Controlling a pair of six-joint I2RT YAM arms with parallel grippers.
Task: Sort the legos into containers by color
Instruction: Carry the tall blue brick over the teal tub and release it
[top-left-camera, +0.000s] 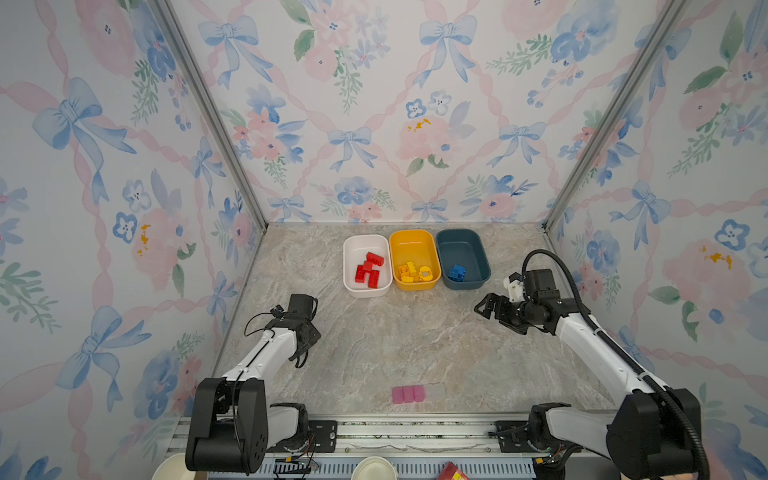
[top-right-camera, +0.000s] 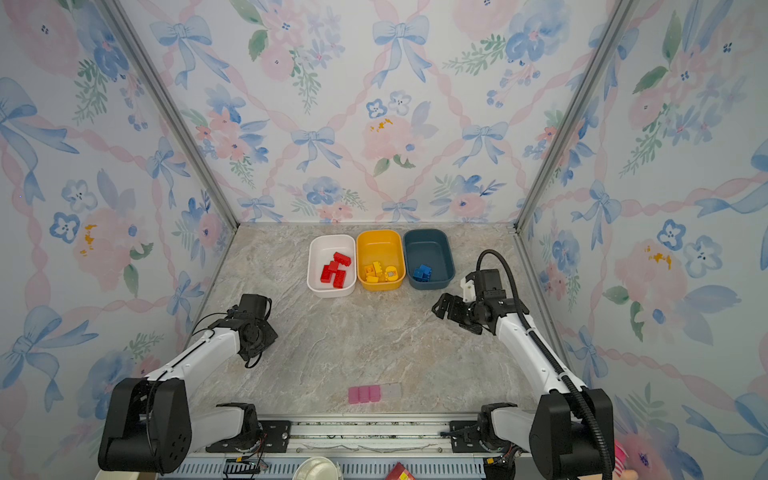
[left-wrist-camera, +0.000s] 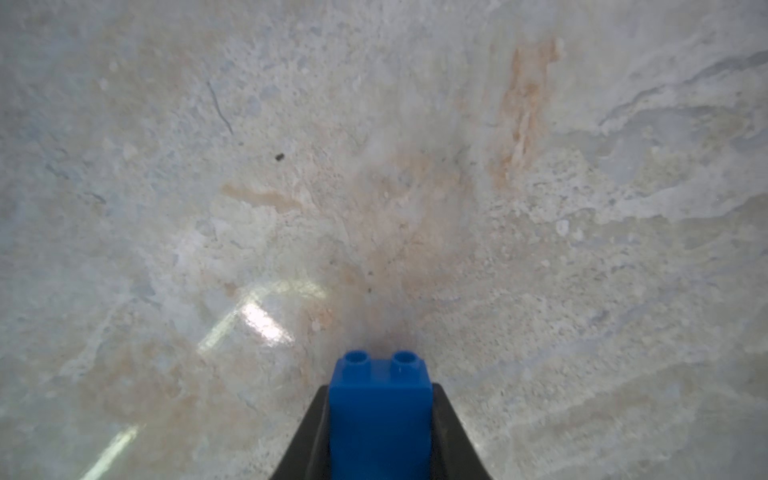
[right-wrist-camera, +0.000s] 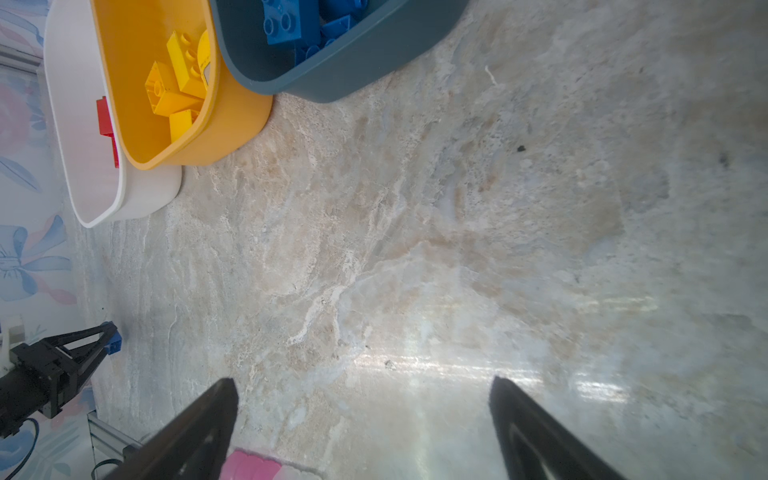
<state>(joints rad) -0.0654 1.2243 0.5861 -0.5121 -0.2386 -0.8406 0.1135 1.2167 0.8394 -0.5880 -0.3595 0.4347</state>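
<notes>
The left pincer (left-wrist-camera: 380, 392) is partly closed on a blue brick (left-wrist-camera: 380, 419), pinching its flat sides with the studs facing outward. It hangs low over the surface (left-wrist-camera: 374, 166) at about 8 o'clock in both top views. The teal tub (top-left-camera: 461, 249), which already holds blue bricks (top-left-camera: 457, 273), lies toward 2 o'clock from it, so a carry there seems next. Red bricks (top-left-camera: 369, 270) sit in the white tub (top-left-camera: 360, 249) and yellow bricks (top-left-camera: 415, 273) in the yellow tub (top-left-camera: 411, 245) (sorting looks nearly finished). The right pincer (right-wrist-camera: 363, 382) gapes wide and empty at 3 o'clock, probably waiting.
</notes>
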